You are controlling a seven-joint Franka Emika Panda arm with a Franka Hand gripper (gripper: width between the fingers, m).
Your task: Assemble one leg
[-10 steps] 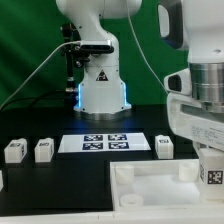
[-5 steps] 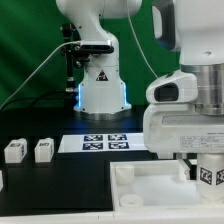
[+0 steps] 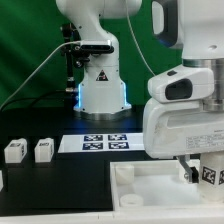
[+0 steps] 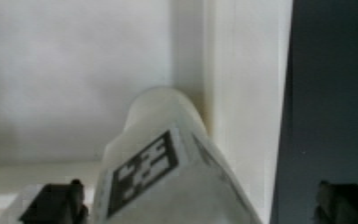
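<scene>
The gripper (image 4: 197,205) is held spread wide above a tagged leg (image 4: 158,160) seated in the tray-like tabletop's (image 3: 150,185) corner, apparently for release or regrasp.

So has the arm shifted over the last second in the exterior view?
Yes. Its white wrist housing has swung toward the exterior view's left, now covering the leg that stood just past the marker board; the two legs further left haven't moved.

Arm (image 3: 185,110) hides tray's (image 3: 150,180) far corner (hand partly seen).
</scene>
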